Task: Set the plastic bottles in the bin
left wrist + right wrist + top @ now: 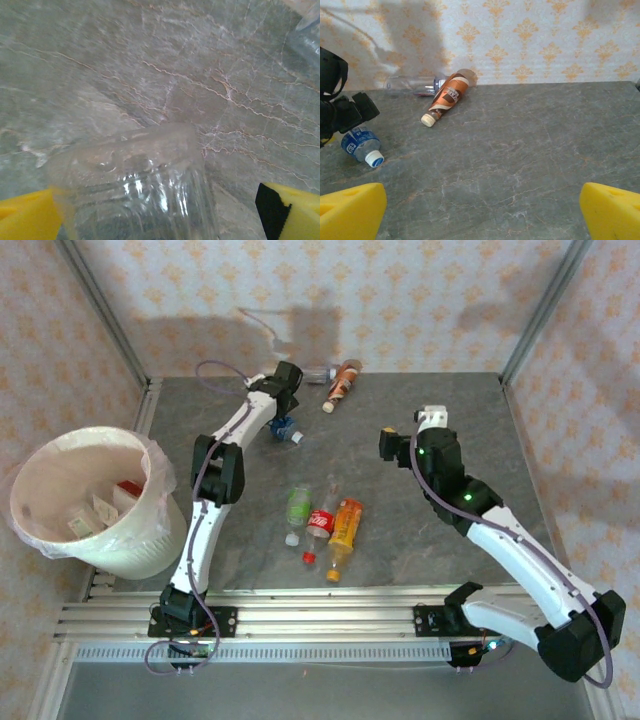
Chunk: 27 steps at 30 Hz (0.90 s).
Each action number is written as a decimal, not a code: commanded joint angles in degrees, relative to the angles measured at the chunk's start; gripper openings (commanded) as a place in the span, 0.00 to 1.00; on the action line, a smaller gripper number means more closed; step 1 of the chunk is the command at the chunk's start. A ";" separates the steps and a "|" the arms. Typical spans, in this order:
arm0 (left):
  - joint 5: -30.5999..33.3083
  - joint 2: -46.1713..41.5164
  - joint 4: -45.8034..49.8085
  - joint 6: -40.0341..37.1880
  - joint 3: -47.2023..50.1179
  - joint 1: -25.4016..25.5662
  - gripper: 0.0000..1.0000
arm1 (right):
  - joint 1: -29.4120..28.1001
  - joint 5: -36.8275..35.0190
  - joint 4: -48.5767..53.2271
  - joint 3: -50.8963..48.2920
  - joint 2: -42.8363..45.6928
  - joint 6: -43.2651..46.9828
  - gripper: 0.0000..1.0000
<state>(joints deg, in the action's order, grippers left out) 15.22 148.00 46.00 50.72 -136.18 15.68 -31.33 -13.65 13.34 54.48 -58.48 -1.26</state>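
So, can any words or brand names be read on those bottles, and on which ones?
None reads clearly.
Red-label bottle: white script, too small.
Brown bottle: lettering blurred.
Blue-label bottle: white mark, blurred.
Green-label bottle: too small.

1. The table (400,540) is grey marble with pale veins.
2. The walls (400,290) are pale with a repeating orange ornament.
3. The bin (130,550) is white with a pinkish see-through liner.
4. Three bottles carry green (298,506), red (319,523) and orange (346,524).
5. Another bottle (448,95) has brown and white swirls and a cream cap.
6. A blue-labelled bottle (359,144) has a white cap.
7. The left fingers (25,217) and right fingers (350,210) are yellow.
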 commanded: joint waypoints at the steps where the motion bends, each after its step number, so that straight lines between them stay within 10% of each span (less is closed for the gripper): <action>1: -1.85 0.88 1.18 -0.14 -1.72 0.01 0.96 | 0.33 -2.26 1.84 1.83 1.52 0.77 0.99; 12: -4.27 -4.60 -6.92 -4.11 7.29 0.40 0.58 | 0.35 -0.56 -0.04 -0.24 1.70 -1.22 0.99; 27: -5.95 -33.75 -12.80 -12.82 30.03 4.01 0.49 | 0.31 5.60 -16.73 -4.18 -0.16 -1.35 0.99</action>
<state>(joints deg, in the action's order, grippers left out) 9.69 120.40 36.64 40.47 -108.64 18.94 -31.31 -9.04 0.05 48.36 -57.65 -2.09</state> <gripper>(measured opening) 0.580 0.992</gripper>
